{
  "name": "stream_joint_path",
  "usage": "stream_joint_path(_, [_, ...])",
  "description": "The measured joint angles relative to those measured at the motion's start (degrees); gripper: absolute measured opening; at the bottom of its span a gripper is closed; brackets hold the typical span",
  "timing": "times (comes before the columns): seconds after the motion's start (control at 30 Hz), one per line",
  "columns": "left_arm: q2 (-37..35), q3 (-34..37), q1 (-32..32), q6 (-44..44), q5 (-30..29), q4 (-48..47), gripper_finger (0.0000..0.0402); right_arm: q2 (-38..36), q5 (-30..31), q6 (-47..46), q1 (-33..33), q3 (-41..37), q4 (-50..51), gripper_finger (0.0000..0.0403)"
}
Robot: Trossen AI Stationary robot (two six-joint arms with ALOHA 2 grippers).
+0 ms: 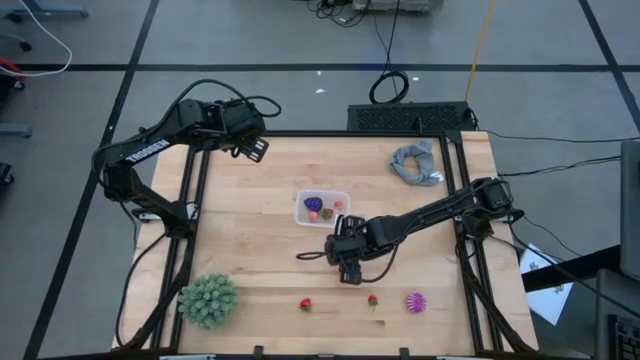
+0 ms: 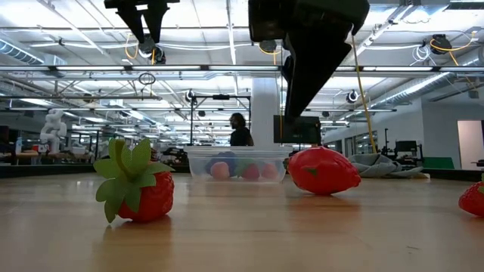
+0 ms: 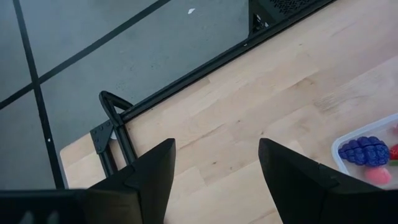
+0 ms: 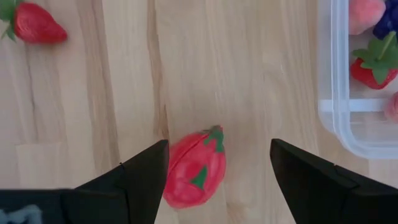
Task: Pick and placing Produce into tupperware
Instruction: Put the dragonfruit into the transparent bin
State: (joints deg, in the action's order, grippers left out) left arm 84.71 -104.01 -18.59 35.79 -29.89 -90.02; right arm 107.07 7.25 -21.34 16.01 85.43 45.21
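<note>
The tupperware (image 1: pixel 321 208), a clear tub, stands mid-table with a purple, a red and a pink fruit inside; it also shows in the low view (image 2: pixel 236 162) and the right wrist view (image 4: pixel 357 93). My right gripper (image 1: pixel 349 270) is open and hovers just near of the tub. In the right wrist view its fingers (image 4: pixel 217 144) stand on either side of a red fruit (image 4: pixel 196 168) lying on the wood, without touching it. Two more red fruits (image 1: pixel 306 304) (image 1: pixel 373 299) and a magenta spiky ball (image 1: pixel 416 302) lie near the near edge. My left gripper (image 1: pixel 258 150) waits open at the far left.
A large green spiky ball (image 1: pixel 208 300) sits at the near left corner. A grey cloth (image 1: pixel 417 163) lies at the far right corner. A strawberry (image 2: pixel 144 189) lies close to the low camera. Bare wood shows left of the tub.
</note>
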Motion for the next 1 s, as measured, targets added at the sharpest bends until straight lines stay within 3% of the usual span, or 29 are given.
stream_joint_path(0.7, [0.0,0.0,0.01,-0.02,-0.02,0.0,0.0237,0.0,-0.16,2.64,3.73,0.0,1.6,0.027])
stream_joint_path(1.0, [0.0,0.0,1.45,0.12,-0.05,0.0,0.0237,0.0,-0.24,-0.66,3.72,0.0,2.03,0.027])
